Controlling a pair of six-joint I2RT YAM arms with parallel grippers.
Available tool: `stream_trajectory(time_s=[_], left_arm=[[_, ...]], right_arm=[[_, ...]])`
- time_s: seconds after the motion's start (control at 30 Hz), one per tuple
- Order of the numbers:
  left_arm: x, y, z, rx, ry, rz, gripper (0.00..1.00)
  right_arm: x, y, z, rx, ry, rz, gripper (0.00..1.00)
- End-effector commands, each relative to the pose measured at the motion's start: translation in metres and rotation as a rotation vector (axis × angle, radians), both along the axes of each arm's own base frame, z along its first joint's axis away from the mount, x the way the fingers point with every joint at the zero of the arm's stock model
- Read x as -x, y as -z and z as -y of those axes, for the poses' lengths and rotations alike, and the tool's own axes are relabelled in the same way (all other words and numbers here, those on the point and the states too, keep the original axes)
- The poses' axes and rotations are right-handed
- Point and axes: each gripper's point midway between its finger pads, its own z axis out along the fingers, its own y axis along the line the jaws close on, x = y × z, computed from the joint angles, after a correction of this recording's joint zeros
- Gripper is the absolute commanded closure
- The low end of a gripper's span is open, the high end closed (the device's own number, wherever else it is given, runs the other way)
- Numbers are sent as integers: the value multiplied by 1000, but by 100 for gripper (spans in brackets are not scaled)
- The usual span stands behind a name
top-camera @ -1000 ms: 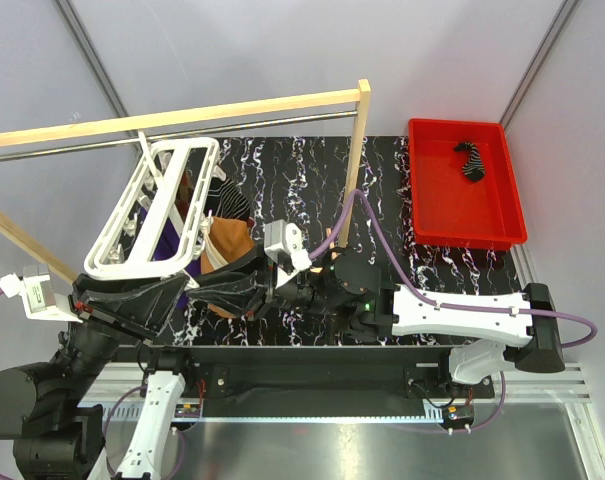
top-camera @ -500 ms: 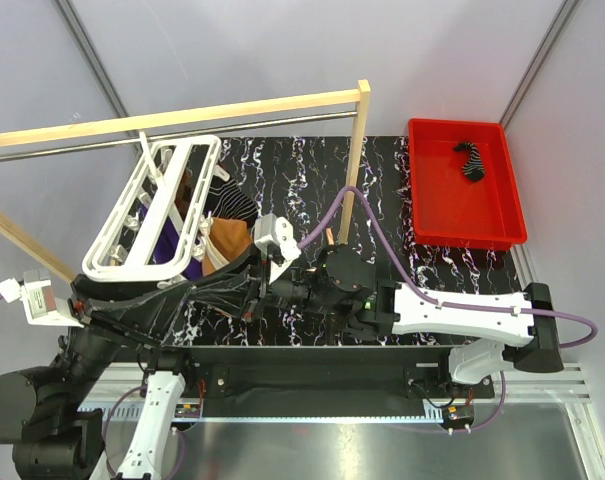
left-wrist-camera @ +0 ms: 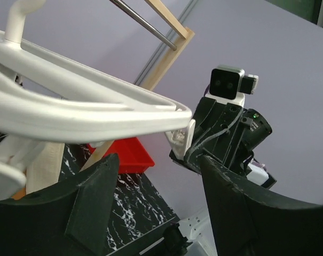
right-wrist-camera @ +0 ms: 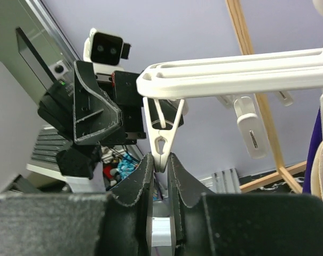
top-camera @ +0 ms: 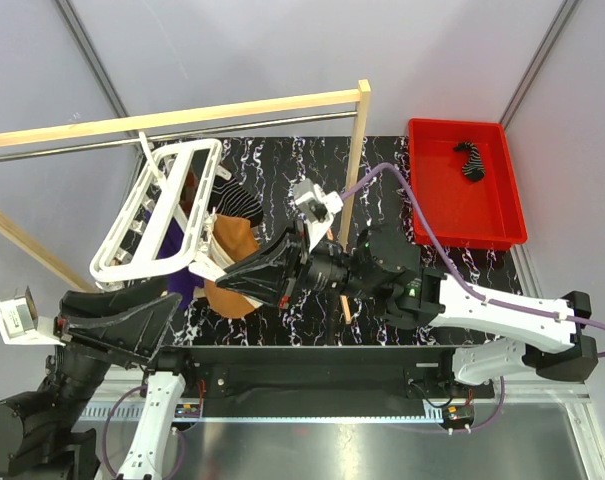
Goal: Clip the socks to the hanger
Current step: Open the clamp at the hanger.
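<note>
- Right claw (right-wrist-camera: 160,160) is pinched together on the lower end of a white clip (right-wrist-camera: 161,140). The clip dangles from a corner of the hanger (right-wrist-camera: 230,80).
- Left claw (left-wrist-camera: 157,160) is spread wide with nothing between the fingers. A hanger rail passes above it without touching.
- Table (top-camera: 282,160): black with white marble veining; arm bases sit along its near edge.
- Red bin (top-camera: 447,212) sits at the table's far right corner, with a striped sock (top-camera: 471,160) lying inside it.
- Wooden frame (top-camera: 232,108) crosses the far side. One post stands on the table, and a metal rod (top-camera: 82,147) runs just below the top beam.
- Walls (top-camera: 282,50) are pale lilac-grey, with metal posts running up them.
- The hanger hangs tilted over the table's left half. Its long axis runs near to far, drifting slightly right. The hook points toward the metal rod; I cannot tell whether it rests on it.
- Socks under the hanger:
  - Orange-brown sock (top-camera: 232,240) is nearest, just beside the right claw.
  - Second striped sock (top-camera: 240,205) is behind it.
  - Purple sock (right-wrist-camera: 315,149) is to the left, under the rails.
</note>
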Motion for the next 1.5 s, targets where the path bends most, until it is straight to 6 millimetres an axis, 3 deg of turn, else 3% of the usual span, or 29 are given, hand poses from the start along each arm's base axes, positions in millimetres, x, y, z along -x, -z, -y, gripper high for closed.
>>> stream_trajectory(time_s=[0.0,0.33,0.67,0.83,1.27,1.47], left_arm=[[-6,-11,7,77,64,-35,32],[-8,-29,15,160,161,-3,28],[-19,-20,22,147,205,-29,28],[-21,-18,25,139,221,-38,39],[-17,-18,29,121,267,-12,55],[-19,-15,28,114,252,-17,78]], right_arm=[[9,-36,20,-62,-94,-109,100],[17,-33,10,-43,-198,-191,100],[14,-25,-1,-27,-198,-203,100],[9,-22,-4,-21,-191,-208,100],[4,-17,-9,-16,-198,-226,100],[6,-16,-8,-12,-205,-224,100]])
